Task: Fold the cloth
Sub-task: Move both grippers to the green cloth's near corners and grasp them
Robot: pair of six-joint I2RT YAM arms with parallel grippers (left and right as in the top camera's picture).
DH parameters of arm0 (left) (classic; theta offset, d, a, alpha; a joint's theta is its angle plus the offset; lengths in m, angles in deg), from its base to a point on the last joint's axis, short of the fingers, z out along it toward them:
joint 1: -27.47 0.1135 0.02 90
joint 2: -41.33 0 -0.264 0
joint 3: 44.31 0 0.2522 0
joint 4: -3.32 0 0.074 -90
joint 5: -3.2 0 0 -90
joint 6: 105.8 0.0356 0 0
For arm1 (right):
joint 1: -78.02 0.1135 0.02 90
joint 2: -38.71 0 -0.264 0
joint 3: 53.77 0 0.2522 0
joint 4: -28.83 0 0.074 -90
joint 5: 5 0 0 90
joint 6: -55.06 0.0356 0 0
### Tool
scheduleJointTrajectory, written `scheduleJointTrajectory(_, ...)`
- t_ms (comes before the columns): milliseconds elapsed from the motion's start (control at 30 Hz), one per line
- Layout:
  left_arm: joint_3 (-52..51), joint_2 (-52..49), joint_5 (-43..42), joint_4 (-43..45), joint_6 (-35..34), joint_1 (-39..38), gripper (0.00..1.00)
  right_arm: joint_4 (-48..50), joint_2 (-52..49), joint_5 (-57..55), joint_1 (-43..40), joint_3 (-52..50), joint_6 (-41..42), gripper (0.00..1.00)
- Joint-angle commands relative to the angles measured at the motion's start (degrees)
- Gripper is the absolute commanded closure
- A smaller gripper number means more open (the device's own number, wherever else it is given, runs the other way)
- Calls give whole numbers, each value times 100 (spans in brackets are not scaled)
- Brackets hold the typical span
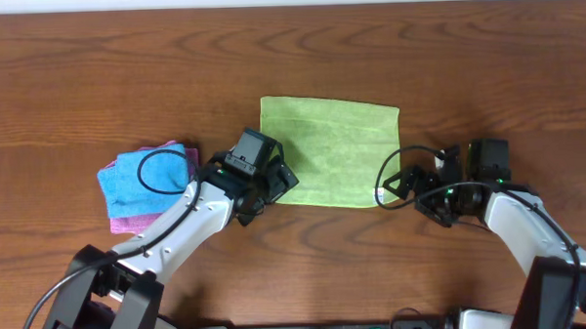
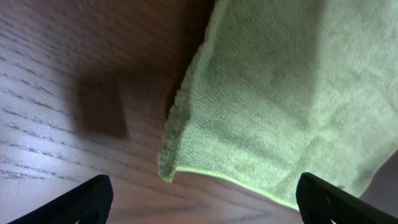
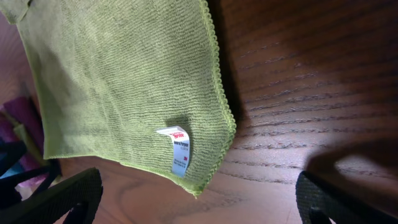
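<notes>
White label (image 3: 179, 149) on the cloth (image 3: 124, 74) appears only in right wrist and overhead views.

1. The cloth (image 1: 336, 148): lime-green microfibre, soft and matt, with a fine ribbed weave and a stitched, scalloped edge.
2. Its care label (image 3: 180, 149): white and smooth; fabric or paper cannot be told.
3. The table (image 1: 75, 74): brown wood with dark open grain and a low sheen.
4. The blue cloth (image 1: 137, 185) and the pink cloth (image 1: 129, 225): soft, matt, fuzzy textile.
5. The left gripper (image 2: 204, 186): its fingers (image 2: 84, 202) look like matt black plastic.
6. The left arm's shell (image 1: 178, 227): white, smooth, lightly glossy.
</notes>
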Motion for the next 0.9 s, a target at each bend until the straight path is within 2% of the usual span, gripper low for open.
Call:
scheduleJointTrajectory(0, -20, -24, 315, 44, -81, 11, 4, 33, -17, 129, -35, -9, 125, 1)
scheduleJointTrajectory(467, -28, -570, 157, 417, -190, 11, 0, 798, -17, -26, 452, -481, 774, 3)
scheduleJointTrajectory(500, -28, -579, 157, 439, -192, 11, 7, 887, -17, -33, 503, -518, 835, 4)
scheduleJointTrajectory(600, -28, -584, 175, 531, -190, 11, 18, 1029, -17, -151, 647, -603, 1016, 7)
scheduleJointTrajectory(667, -28, -584, 205, 584, -190, 11, 19, 1040, -17, -225, 717, -632, 1034, 7)
scheduleJointTrajectory(767, -28, -590, 264, 647, -190, 11, 35, 1038, -17, -308, 776, -647, 1078, 11)
scheduleJointTrajectory(867, -28, -616, 293, 680, -190, 11, 37, 1038, -17, -420, 780, -649, 1130, 16)
